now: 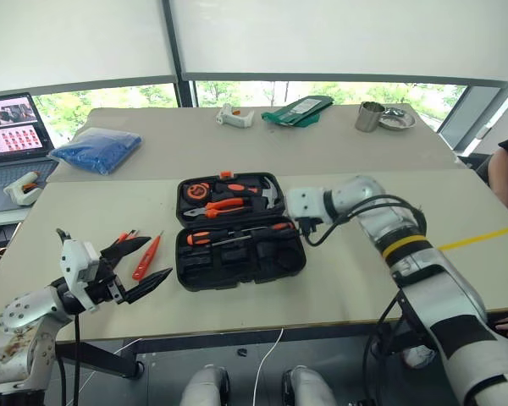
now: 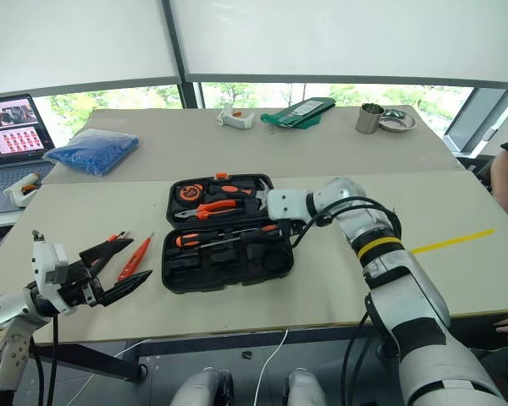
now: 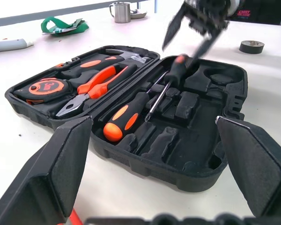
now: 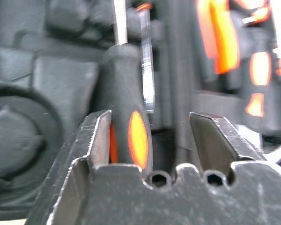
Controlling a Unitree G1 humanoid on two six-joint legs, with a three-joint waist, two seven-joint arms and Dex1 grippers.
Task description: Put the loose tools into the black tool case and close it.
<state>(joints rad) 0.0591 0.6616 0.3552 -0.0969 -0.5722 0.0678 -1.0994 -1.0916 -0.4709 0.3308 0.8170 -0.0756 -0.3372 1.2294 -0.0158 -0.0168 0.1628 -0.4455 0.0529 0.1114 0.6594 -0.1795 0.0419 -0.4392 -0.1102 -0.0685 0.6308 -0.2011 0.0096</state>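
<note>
The black tool case [image 1: 237,281] lies open, near the middle of the surface [image 1: 364,279]. Its far half holds one round tape measure [image 3: 46,87], one pair of orange-handled pliers [image 3: 94,83] and one hammer [image 3: 126,55].

Two black-and-orange screwdrivers are in the case's near half. One [image 3: 124,119] lies along the slots near the hinge. The handle of the other [image 3: 178,68] lies at the case's right end, under the right end effector [image 4: 147,123]. That end effector's fingers stand apart around the handle. The handle leans on one finger, with a gap to the other, so I judge it released rather than clenched. I cannot tell whether this screwdriver has fully seated in its slot.

Three loose tools are left outside the case:
- One slim orange tester screwdriver [image 2: 134,258] is on the surface just to the left of the case.
- One orange-black utility knife [image 2: 110,241] is a little further left of the case, partly hidden.
- One small grey tape roll [image 3: 251,46] sits on the surface off the case's right side.

The left end effector [image 1: 161,256] hovers left of the case, above the tester and the knife. It is spread wide and holds nothing.

By my count two of the five tools are in. Three more and closing the lid are yet to do, so the task is somewhat under halfway.
</note>
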